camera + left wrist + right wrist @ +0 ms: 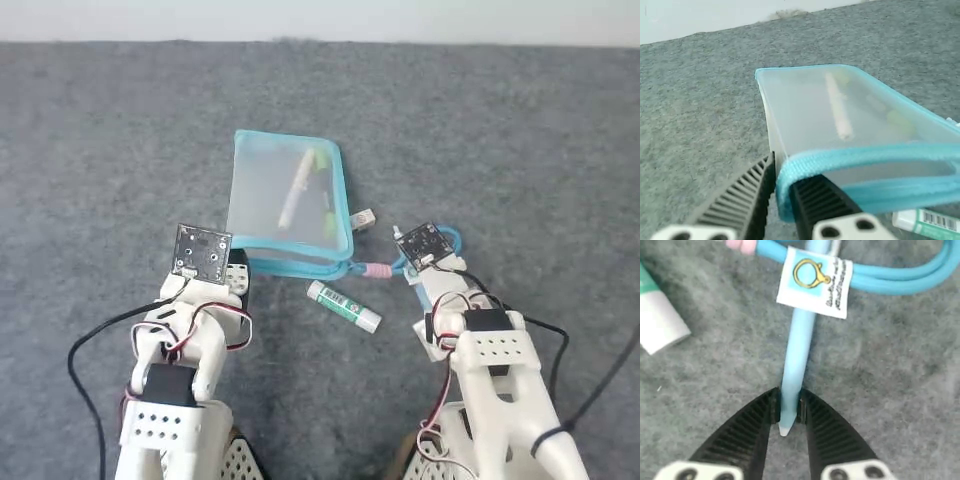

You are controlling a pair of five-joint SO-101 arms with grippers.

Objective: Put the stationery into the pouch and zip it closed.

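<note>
While in right fingers (752, 427), labelled pull (796, 355).

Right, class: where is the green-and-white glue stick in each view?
High view: glue stick just below the pouch.
Left wrist view: glue stick beside the pouch's zip edge.
Right wrist view: glue stick beside the light blue pen.
Shared landmark: the pouch's blue zip edge and cord.

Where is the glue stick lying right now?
In the high view, the glue stick lies on the grey mat, outside the pouch, just off its near blue edge and beside the pink bead.
</note>
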